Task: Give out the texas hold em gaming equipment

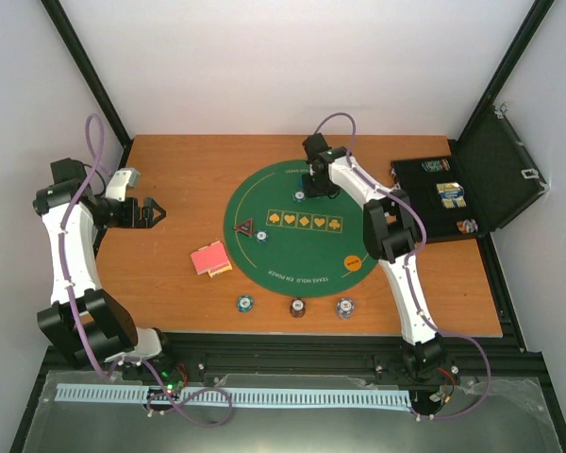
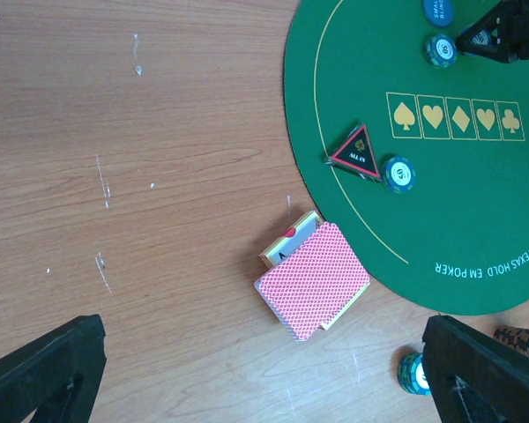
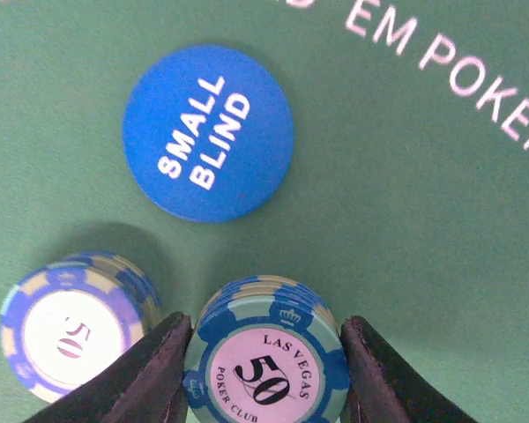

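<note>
Gripping a 50 chip stack with right end effector on the mat, beside the Small Blind button and a second stack. Holding left end effector open above the table, cards lying there just off the mat.

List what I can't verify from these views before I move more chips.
- Right wrist: whether the right gripper clamps the 50 chip stack; the bottom edge cuts off the fingers.
- Right wrist: chips per stack; seen from straight above.
- Top view: contents of the black case; too small.
- Left wrist: the card under the deck; mostly covered.
- Left wrist: a chip half behind a finger of the left gripper.
</note>
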